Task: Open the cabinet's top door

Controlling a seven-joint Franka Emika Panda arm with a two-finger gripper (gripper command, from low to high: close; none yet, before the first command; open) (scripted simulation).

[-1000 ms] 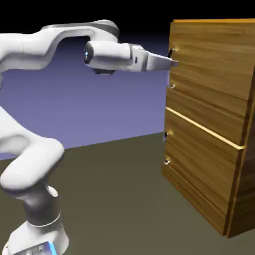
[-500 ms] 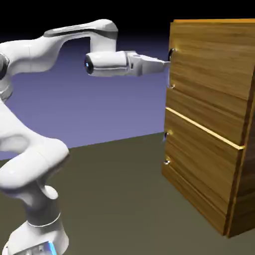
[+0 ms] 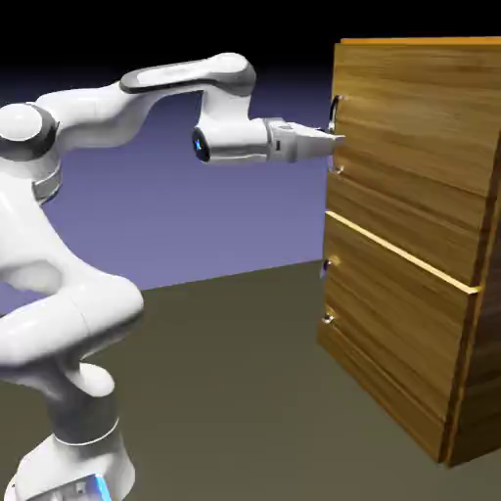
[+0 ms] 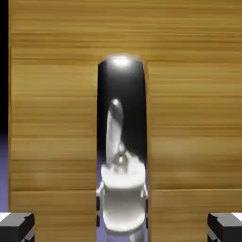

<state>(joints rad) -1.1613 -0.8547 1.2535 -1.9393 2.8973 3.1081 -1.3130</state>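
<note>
Two grey finger tips sit low in the hand view, set wide apart at the bottom corners, with the shiny vertical silver-metal handle standing upright between them and neither pad touching it. So the fingers are spread around the handle, not pinching it. That polished bar mirrors the white arm, with a bright glint at its top end.

Over to the exterior view: the white Franka arm reaches level across to the right, and its two-finger gripper is right at the left edge of the tall golden-brown wood-grain cabinet, at the height of the handle, which shows there only as a small dark-and-silver sliver on that edge. The larger upper wood panel, the top door, lies flush with the cabinet's front, shut. Below it, the shorter lower wood panel carries a second handle, its two ends showing along the same edge. All of it stands on the dull olive-brown floor, cabinet at the right.
</note>
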